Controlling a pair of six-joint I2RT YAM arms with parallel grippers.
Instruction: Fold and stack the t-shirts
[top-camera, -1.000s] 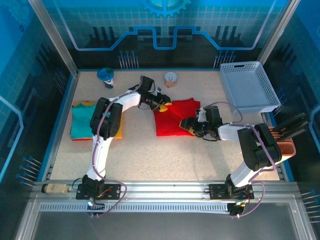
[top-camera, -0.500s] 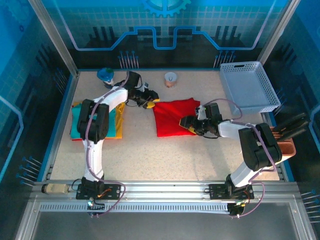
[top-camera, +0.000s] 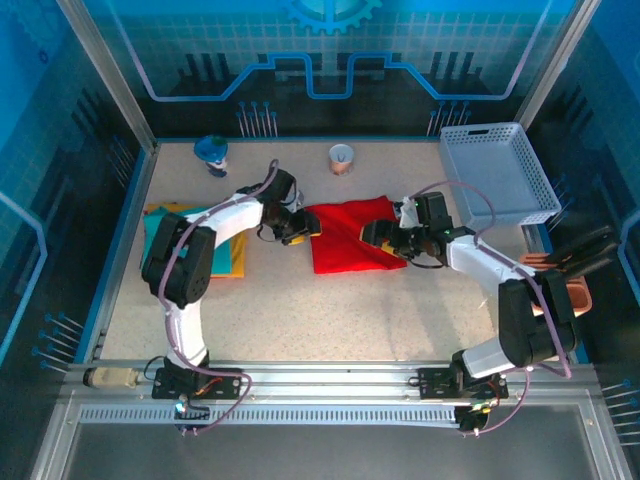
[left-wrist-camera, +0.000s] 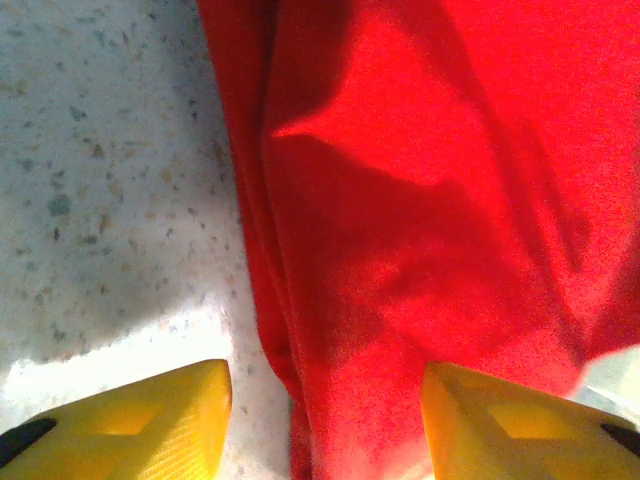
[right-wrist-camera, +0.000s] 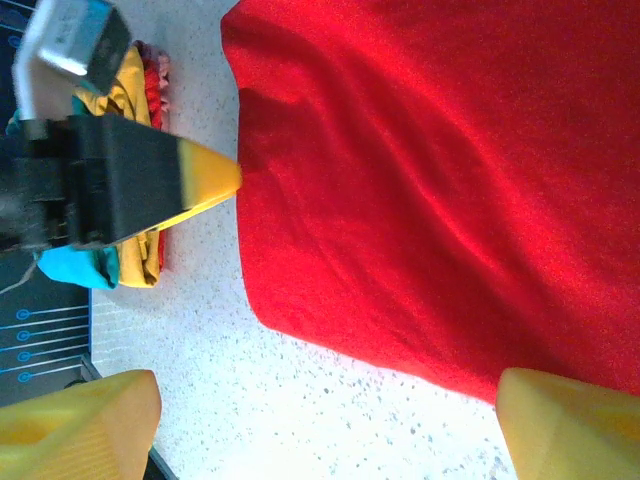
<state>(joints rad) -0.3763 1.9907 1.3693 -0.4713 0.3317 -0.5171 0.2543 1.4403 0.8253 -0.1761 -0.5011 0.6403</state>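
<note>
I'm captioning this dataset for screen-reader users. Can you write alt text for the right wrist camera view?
A bright red t-shirt lies flat on a speckled table, ahead of the right gripper and its open yellow fingers. At left, the left gripper points its yellow tip at the shirt's edge, with a folded yellow and teal stack behind it.

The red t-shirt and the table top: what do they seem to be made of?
Red t-shirt: soft matte cloth, probably a cotton knit; it lies in loose folds and creases, without shine.
Table top: hard, smooth, pale surface with fine dark specks, perhaps stone-look laminate; the exact material is uncertain.
</note>
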